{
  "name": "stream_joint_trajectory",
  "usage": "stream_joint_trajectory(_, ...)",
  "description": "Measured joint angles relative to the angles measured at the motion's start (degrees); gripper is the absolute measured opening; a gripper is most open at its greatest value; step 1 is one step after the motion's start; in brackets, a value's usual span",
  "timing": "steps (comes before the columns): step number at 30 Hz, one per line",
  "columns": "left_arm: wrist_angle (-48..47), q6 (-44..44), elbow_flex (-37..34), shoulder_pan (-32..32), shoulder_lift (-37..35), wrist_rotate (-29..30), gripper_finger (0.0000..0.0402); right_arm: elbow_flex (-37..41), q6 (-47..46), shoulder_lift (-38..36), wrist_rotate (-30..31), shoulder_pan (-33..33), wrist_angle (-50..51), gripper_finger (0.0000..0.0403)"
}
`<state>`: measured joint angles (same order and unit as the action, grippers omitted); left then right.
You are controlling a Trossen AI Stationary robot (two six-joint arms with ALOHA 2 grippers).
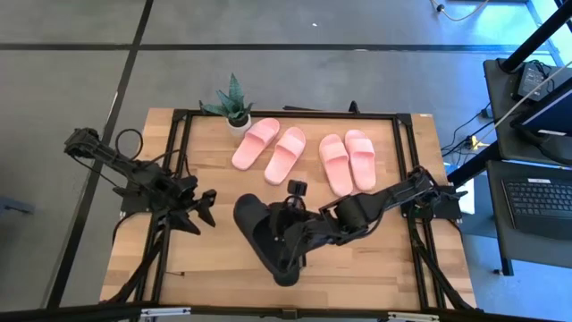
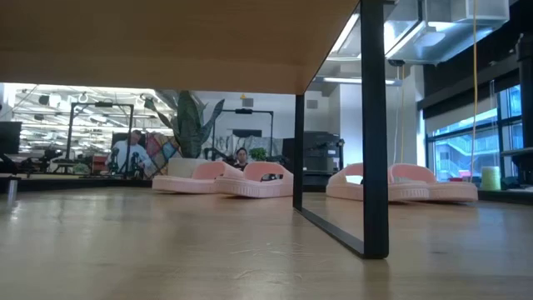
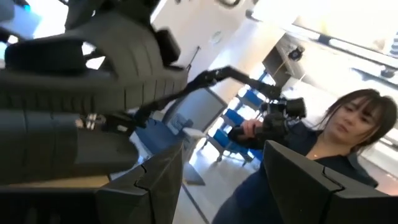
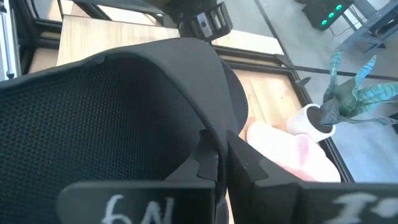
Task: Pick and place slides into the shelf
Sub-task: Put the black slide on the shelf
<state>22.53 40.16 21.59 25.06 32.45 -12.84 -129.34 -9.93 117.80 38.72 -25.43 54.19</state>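
A black slide (image 1: 259, 231) hangs mid-table in the right gripper (image 1: 290, 234), fingers pinched on its strap; both pink pairs (image 1: 269, 145) sit on the far side. Judged mid-carry: next it needs lowering onto the shelf (image 2: 166, 37). The left gripper (image 1: 204, 207) waits nearby, fingers wide.

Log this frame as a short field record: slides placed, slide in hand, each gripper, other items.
pink slides: two pale pink pairs lie side by side on the light-wood board, the second pair to the right
black slide: single one, at the board's front centre, gripped by the strap
right gripper: shut on black slide
left gripper: open, holding nothing, at the board's left edge
potted plant: back left corner of the board
person: seen in the left wrist view, beyond the table
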Motion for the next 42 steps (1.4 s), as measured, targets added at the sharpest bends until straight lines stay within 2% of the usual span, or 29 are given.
stream_joint_trajectory(21,0.45,0.07,0.00,-0.02,0.10,2.03,0.0211,-0.02,1.44,-0.13,0.04,0.00,0.44,0.0015)
stream_joint_trajectory(24,0.25,-2.90,-0.01,-0.02,0.19,4.85,0.0211,-0.02,1.44,-0.13,0.04,0.00,0.38,0.0012)
stream_joint_trajectory(26,0.00,-7.98,0.05,-0.04,0.19,7.98,0.0211,-0.02,1.40,-0.13,-0.20,0.10,0.35,0.0012)
stream_joint_trajectory(29,-6.94,-15.82,3.26,0.00,0.24,13.09,0.0211,-0.02,1.11,-0.13,-2.02,0.54,0.33,0.0012)
stream_joint_trajectory(36,-36.12,-33.62,19.21,1.72,4.62,27.66,0.0211,-0.02,-0.32,-0.13,-2.99,1.59,0.21,0.0012)
stream_joint_trajectory(39,-41.13,-39.95,23.69,3.08,9.02,31.65,0.0211,-0.02,-0.56,-0.15,-2.97,1.70,0.07,0.0012)
stream_joint_trajectory(42,-42.34,-44.07,26.36,4.05,13.81,35.80,0.0211,-0.02,-1.64,-0.15,-2.99,1.81,0.07,0.0012)
